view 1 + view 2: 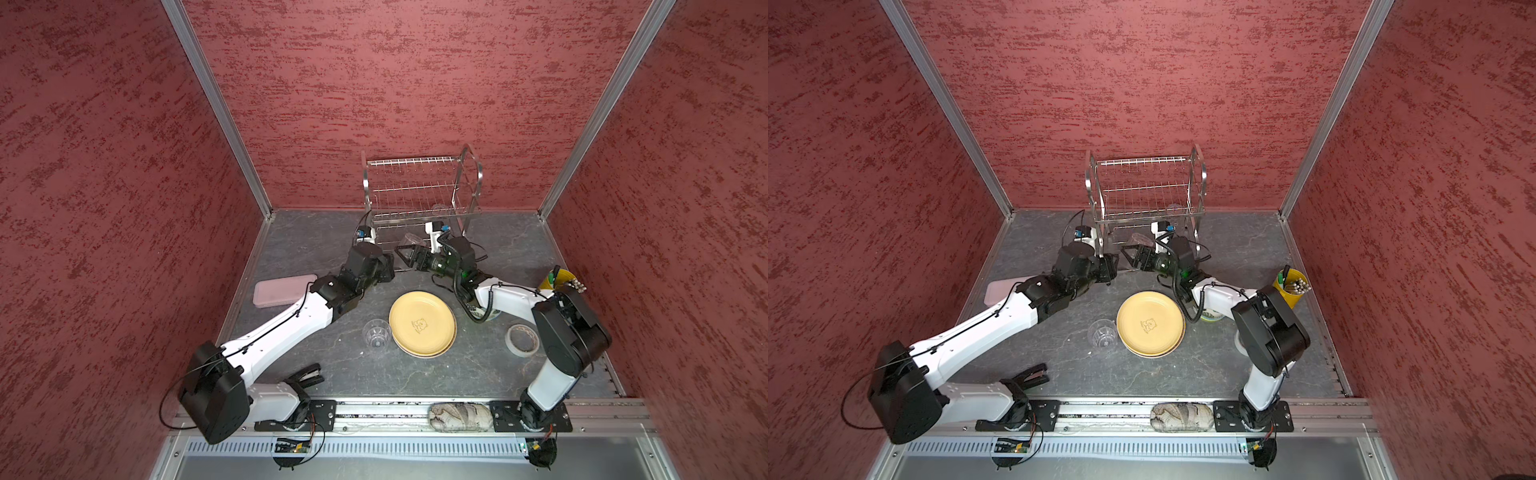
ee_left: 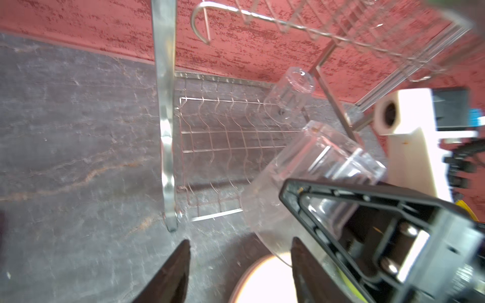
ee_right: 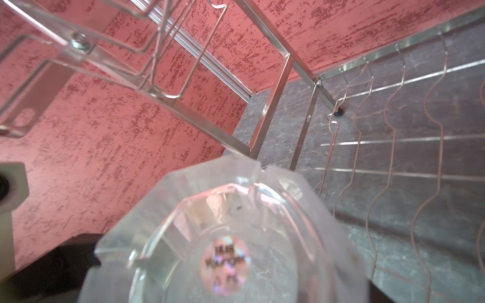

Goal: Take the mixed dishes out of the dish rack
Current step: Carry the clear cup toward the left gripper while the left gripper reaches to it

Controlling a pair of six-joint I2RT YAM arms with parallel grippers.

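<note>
At the front of the dish rack's [image 1: 365,187] lower tier, right gripper [image 1: 405,257] is clamped wide across a tilted clear tumbler [image 2: 322,162]. Left gripper [image 2: 240,240] sits just beside it, jaws apart, nothing between them. Second tumbler [image 2: 288,94] leans further back in the lower tier; third tumbler [image 1: 377,332] stands on the table [image 1: 478,374] just beside the tan-yellow plate [image 1: 422,324], apart from the rack.
</note>
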